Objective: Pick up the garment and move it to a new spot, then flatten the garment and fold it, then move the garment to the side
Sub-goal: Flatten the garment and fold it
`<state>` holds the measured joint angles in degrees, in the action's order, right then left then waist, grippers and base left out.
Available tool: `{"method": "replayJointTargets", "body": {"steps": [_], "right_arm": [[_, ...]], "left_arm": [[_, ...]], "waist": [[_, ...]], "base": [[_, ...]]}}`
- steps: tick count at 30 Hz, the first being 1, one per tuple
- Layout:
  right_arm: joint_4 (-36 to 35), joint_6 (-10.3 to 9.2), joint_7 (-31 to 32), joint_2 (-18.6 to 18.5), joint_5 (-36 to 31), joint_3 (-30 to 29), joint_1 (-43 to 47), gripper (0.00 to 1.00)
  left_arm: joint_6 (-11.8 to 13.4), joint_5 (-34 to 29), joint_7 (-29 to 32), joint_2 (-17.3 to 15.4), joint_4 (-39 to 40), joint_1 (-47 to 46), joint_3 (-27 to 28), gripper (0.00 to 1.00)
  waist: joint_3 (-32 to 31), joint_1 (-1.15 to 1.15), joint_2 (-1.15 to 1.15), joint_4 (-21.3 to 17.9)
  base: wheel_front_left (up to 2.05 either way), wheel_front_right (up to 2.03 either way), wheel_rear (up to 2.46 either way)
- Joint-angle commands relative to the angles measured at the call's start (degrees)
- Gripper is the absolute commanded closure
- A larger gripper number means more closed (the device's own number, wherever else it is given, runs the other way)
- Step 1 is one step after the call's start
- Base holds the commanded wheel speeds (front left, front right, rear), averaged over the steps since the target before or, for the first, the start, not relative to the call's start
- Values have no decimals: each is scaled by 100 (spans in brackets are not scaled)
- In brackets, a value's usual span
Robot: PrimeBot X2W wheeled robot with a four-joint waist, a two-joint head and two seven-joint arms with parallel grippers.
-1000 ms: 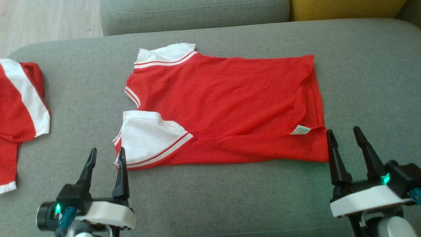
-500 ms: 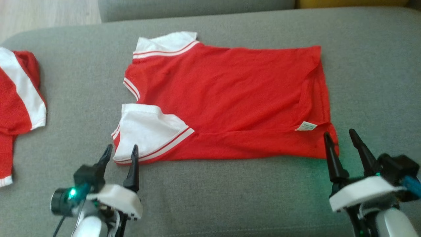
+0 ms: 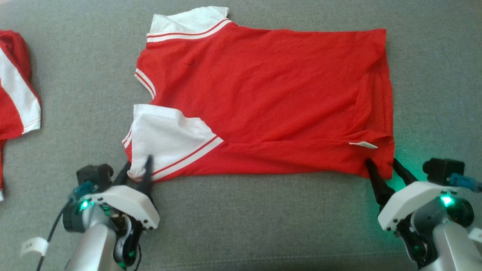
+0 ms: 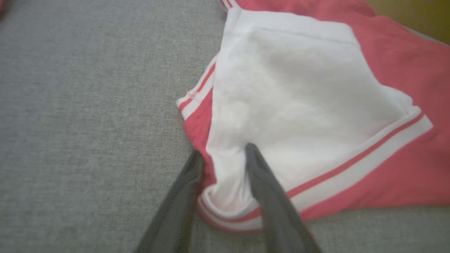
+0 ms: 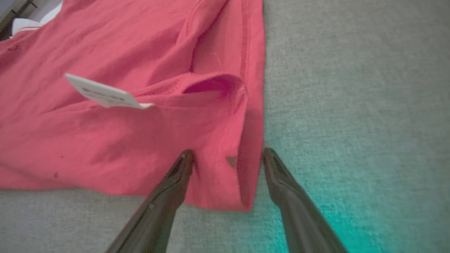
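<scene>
The garment (image 3: 263,94), a red shirt with white sleeves, lies flat on the grey cushion (image 3: 244,226). My left gripper (image 3: 136,167) is at its near left corner. In the left wrist view the two dark fingers of that gripper (image 4: 223,151) stand apart, with the white sleeve corner (image 4: 228,196) between them. My right gripper (image 3: 380,162) is open at the near right hem corner. The right wrist view shows this gripper (image 5: 228,153) with a finger on either side of the red hem (image 5: 246,168). A white label (image 5: 105,93) sticks out of the hem fold.
A second red and white garment (image 3: 15,101) lies at the cushion's far left edge. Bare grey cushion runs between my two arms along the near side and to the right of the shirt.
The head camera has tipped down. Both grippers have come down at the shirt's near corners. The left fingers have drawn somewhat closer together around the sleeve corner.
</scene>
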<state>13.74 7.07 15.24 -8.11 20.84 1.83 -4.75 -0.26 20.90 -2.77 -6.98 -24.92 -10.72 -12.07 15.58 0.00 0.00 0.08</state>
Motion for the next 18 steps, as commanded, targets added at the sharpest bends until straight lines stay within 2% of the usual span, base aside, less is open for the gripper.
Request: {"method": "replayJointTargets", "body": {"steps": [1, 2, 10, 18], "right_arm": [[-110, 42, 114, -18, 81, 160, -101, 17], [-135, 42, 141, -14, 111, 163, -101, 100], [-321, 42, 32, -78, 216, -4, 13, 100], [-394, 42, 99, -132, 220, -225, 425, 100]], "left_arm": [[-52, 16, 142, -65, -57, -65, 131, 100], [-77, 26, 143, -73, -57, -69, 119, 100], [32, -67, -156, -209, 392, 178, 127, 100], [169, 99, -21, -258, 1042, 841, 218, 100]], "waist": [[1, 0, 0, -3], [-2, 0, 0, -4], [-174, 0, 0, 20], [-453, 0, 0, 70]], "base": [[0, 0, 0], [0, 0, 0], [0, 0, 0], [0, 0, 0]]}}
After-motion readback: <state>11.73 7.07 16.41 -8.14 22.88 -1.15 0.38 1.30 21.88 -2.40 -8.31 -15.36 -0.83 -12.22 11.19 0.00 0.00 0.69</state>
